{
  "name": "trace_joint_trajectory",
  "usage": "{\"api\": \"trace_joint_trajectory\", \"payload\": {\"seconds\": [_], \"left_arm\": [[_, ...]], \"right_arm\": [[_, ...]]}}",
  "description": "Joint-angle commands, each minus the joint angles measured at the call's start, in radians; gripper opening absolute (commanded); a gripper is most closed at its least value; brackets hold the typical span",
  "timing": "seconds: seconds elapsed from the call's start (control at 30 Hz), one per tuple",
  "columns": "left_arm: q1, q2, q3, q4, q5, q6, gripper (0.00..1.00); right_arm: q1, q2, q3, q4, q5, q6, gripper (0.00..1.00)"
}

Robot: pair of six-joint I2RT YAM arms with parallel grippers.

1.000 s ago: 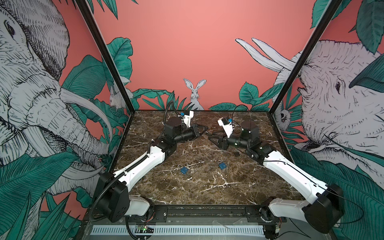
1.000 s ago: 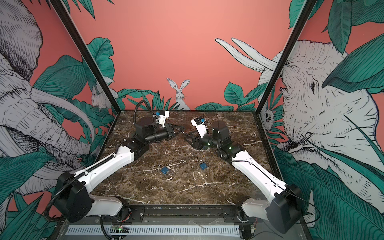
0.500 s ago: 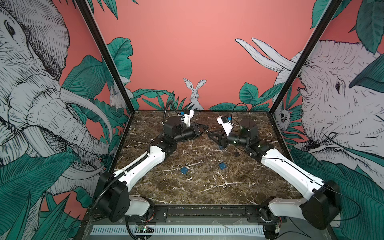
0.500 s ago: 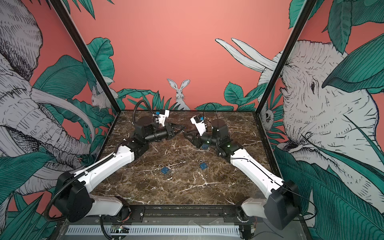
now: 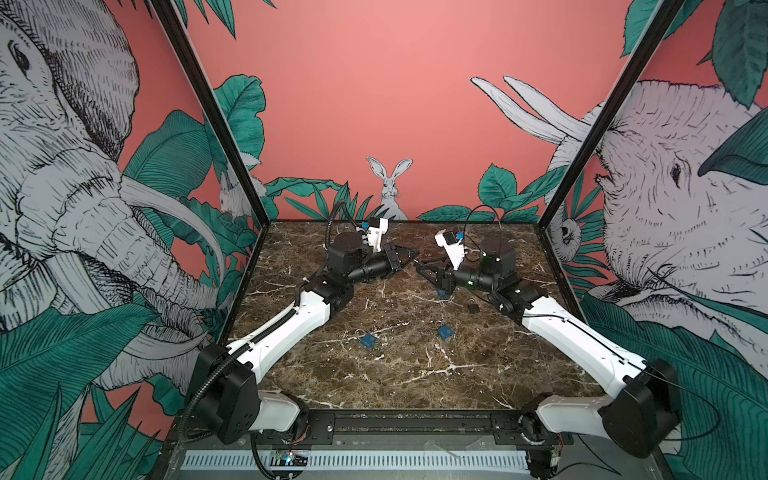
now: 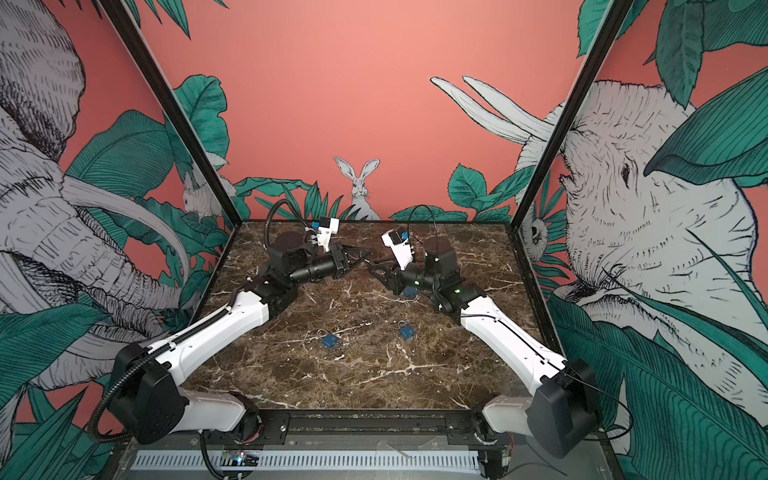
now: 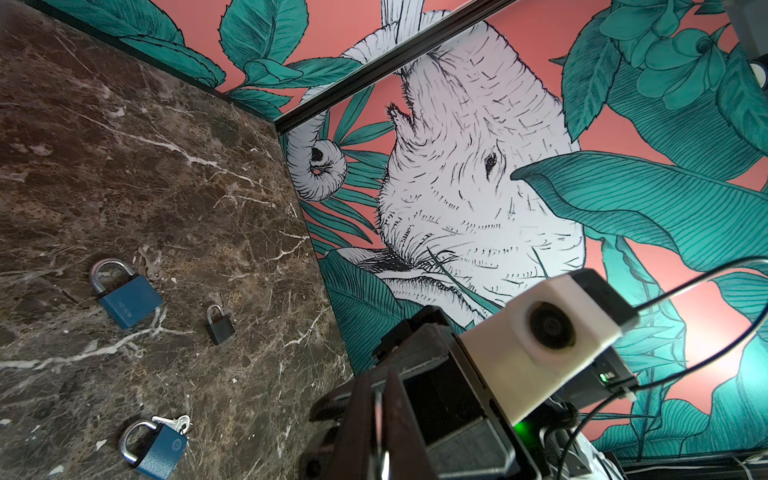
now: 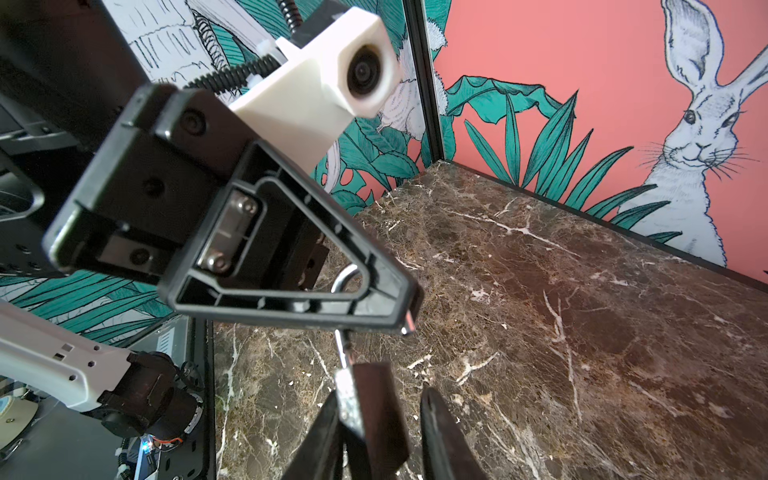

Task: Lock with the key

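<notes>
Held close together over the last second, the two arms still meet tip to tip above the tabletop (image 5: 395,374), and the right end effector (image 5: 419,266) has narrowed its fingers. The left end effector (image 5: 415,254) is clamped tight on the shackle of a padlock (image 8: 409,321), whose end pokes out just past its fingertips. The shackle shows through that finger's open frame, and the padlock's body hangs from it, between the right fingers (image 8: 380,415). Those right fingers stand slightly apart with the padlock's body between them; whether they pinch it I cannot tell. Directly beneath the right end effector lies a blue padlock (image 5: 441,293), partly hidden by it, with a small black padlock (image 5: 472,306) just beside its wrist. Farther toward the arm bases, well apart from both, a second blue padlock (image 5: 444,331) and a third blue padlock (image 5: 368,340) rest on the tabletop.
</notes>
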Motion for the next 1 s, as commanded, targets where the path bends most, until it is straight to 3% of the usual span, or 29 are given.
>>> {"api": "trace_joint_trajectory", "payload": {"seconds": [0.0,0.17,0.2,0.4,0.5,0.57,0.77,0.97], "left_arm": [[-0.004,-0.001,0.020,0.058,0.011,-0.016,0.00],[-0.003,0.002,0.019,0.061,0.011,-0.018,0.00],[-0.005,0.000,0.018,0.061,0.010,-0.016,0.00],[0.012,-0.029,0.035,-0.008,-0.017,0.058,0.02],[0.044,-0.062,0.061,-0.125,-0.038,0.141,0.43],[0.078,-0.096,0.062,-0.205,-0.074,0.203,0.52],[0.143,-0.196,0.042,-0.353,-0.154,0.408,0.55],[0.142,-0.224,0.013,-0.301,-0.020,0.508,0.55]], "right_arm": [[-0.006,0.011,0.033,0.056,-0.019,0.009,0.26],[-0.011,0.012,0.032,0.056,-0.022,0.012,0.01],[-0.012,0.013,0.031,0.055,-0.022,0.014,0.00],[-0.018,0.000,0.036,-0.002,-0.030,0.010,0.00],[-0.018,-0.011,0.050,-0.063,-0.040,-0.008,0.00],[-0.017,-0.016,0.063,-0.109,-0.045,-0.024,0.00],[-0.017,-0.026,0.076,-0.197,-0.079,-0.041,0.00],[-0.015,-0.013,0.091,-0.242,-0.176,-0.024,0.00]]}}
